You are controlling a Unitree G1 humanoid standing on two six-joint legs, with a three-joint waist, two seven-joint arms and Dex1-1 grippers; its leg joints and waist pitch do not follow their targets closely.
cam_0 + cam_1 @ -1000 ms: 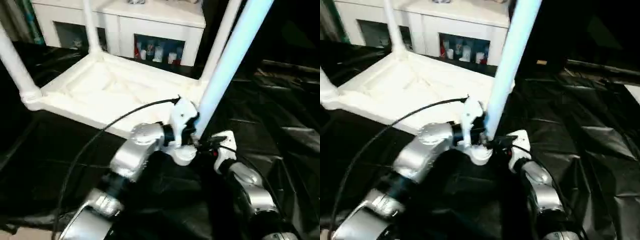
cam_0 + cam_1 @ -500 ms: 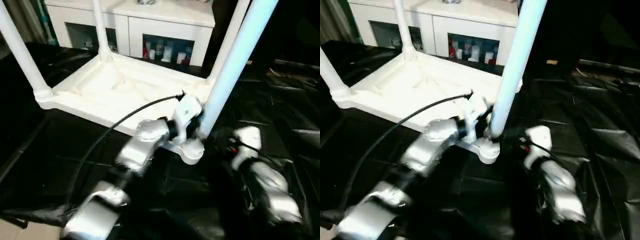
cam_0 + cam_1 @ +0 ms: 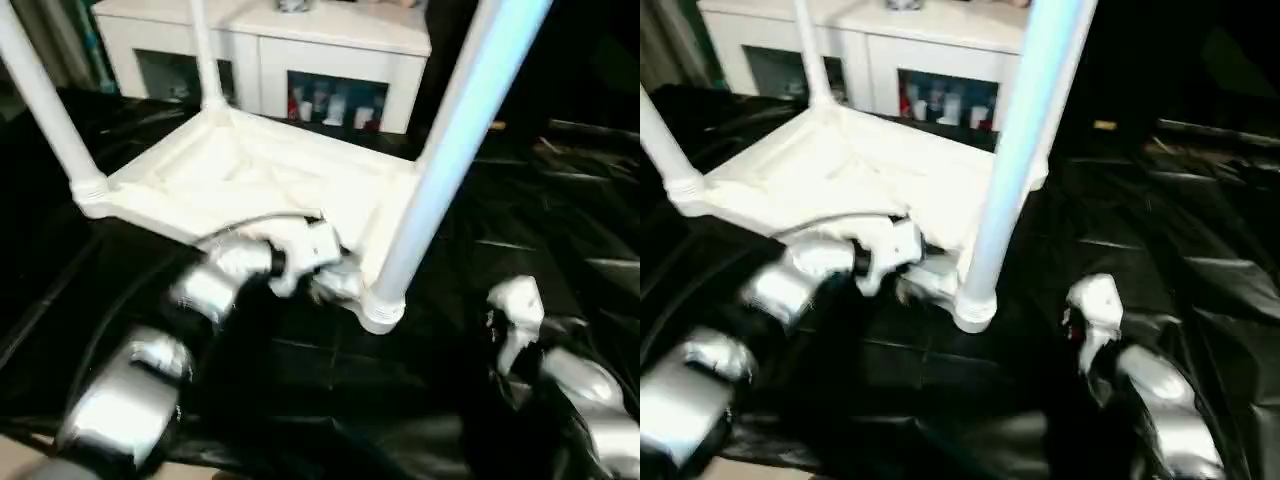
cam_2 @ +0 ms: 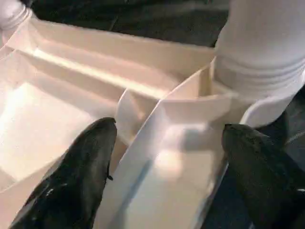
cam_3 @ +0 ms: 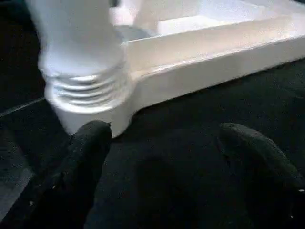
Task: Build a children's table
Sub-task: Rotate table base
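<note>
Left wrist view: open left hand (image 4: 164, 167) straddles table (image 3: 250, 175) rim; legs cut off.

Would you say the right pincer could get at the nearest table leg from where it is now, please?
Probably yes. The right pincer is open, and the near leg stands upright in its corner socket just ahead of it, with only bare black cloth in between and nothing blocking.

Head stereo pair looks forward and down over both forearms. Each wrist camera looks closely along its own fingers; all four views share the near corner socket (image 3: 381, 310).
</note>
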